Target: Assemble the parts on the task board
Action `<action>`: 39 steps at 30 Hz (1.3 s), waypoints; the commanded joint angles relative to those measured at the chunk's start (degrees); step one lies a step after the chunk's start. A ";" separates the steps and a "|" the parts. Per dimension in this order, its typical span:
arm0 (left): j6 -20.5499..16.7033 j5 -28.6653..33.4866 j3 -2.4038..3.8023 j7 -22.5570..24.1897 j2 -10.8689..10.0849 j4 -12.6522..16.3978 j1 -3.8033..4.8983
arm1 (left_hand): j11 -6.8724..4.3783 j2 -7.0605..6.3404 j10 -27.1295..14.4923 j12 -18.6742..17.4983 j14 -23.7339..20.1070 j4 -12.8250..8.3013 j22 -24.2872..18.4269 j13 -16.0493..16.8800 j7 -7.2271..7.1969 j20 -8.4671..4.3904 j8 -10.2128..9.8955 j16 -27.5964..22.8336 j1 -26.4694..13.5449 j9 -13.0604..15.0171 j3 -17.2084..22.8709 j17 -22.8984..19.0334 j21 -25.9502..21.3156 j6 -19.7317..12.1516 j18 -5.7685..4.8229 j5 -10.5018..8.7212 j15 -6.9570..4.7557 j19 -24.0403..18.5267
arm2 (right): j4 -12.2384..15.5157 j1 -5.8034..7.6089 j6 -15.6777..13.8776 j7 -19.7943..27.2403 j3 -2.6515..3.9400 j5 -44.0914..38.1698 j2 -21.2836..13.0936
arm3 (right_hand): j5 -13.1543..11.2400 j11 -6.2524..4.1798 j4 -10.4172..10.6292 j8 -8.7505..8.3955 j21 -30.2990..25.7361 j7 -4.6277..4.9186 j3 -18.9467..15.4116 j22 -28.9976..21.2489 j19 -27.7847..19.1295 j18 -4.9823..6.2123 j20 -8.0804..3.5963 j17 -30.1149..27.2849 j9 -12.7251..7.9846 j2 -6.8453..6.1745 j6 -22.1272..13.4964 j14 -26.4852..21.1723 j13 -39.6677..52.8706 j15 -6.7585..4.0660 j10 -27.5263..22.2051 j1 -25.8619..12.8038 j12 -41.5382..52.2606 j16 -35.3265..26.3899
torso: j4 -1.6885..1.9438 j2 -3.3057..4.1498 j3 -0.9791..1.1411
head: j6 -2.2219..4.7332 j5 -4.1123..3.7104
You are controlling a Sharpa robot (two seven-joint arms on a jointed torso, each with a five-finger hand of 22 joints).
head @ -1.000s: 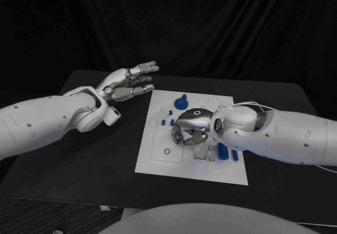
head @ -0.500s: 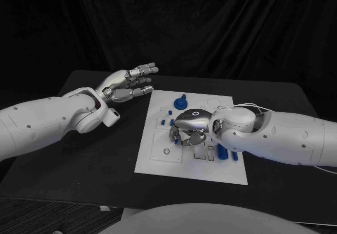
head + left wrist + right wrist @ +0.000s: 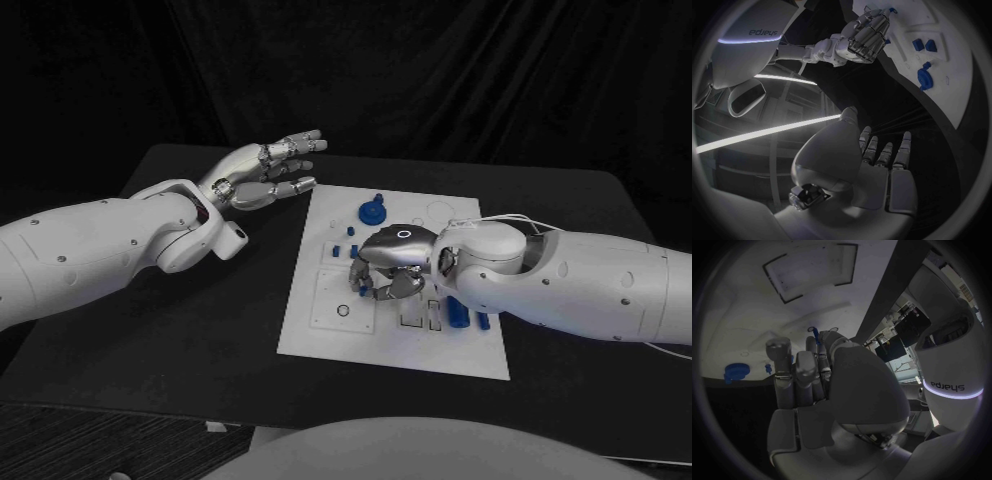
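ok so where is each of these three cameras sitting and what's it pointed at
Head view: on the robot's head, looking down at the task board; both arms show, left hand, right hand.
Left wrist view: behind the left hand, facing across the board.
Right wrist view: behind the right hand, facing the board.
All three share the round blue part.

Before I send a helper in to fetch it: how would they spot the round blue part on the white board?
Find the white board in the middle of the black table. Look at its far end, beyond the right robot hand hovering over the board's middle. The round blue part is a disc with a stub on top, larger than the little blue pegs nearer the hand.
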 commanded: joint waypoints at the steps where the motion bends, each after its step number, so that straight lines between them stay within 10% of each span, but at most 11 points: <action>1: 0.51 0.54 0.06 0.41 0.05 0.07 -0.12 | 0.27 -0.02 -0.08 -0.12 -0.13 -0.13 -0.07 -0.06 0.14 0.09 0.03 -0.21 0.39 0.01 0.30 -0.08 -0.25 0.17 -0.05 0.24 0.43 -0.30 | 0.12 -0.17 -0.60 -0.20 0.03 -0.38 -0.22 | -0.34 0.13 -0.17 -0.14 -0.44 0.02 0.22 5.36 -0.46 0.69 -0.12 -0.15 -0.01 0.07 -0.32 -0.45 -0.07 -0.03 0.23 0.36 -0.37 -0.37 | 0.00 0.00 -0.02 | 0.00 0.05; 39: 1.23 0.54 0.06 -0.58 0.33 -0.11 -0.29 | 0.34 0.02 -0.12 -0.03 -0.13 -0.08 -0.13 -0.05 0.22 0.08 0.07 -0.21 0.46 0.04 0.36 -0.08 -0.24 0.38 -0.06 0.21 0.53 -0.30 | -0.06 -0.99 -2.87 1.01 0.03 -2.79 -0.04 | -1.54 0.09 -0.66 -0.03 -0.15 0.03 0.35 5.37 -0.65 0.68 -0.03 -0.14 -0.09 0.20 -0.19 -0.57 -0.07 0.02 0.66 0.07 -0.05 -0.31 | 0.01 -0.05 -0.02 | 0.00 0.31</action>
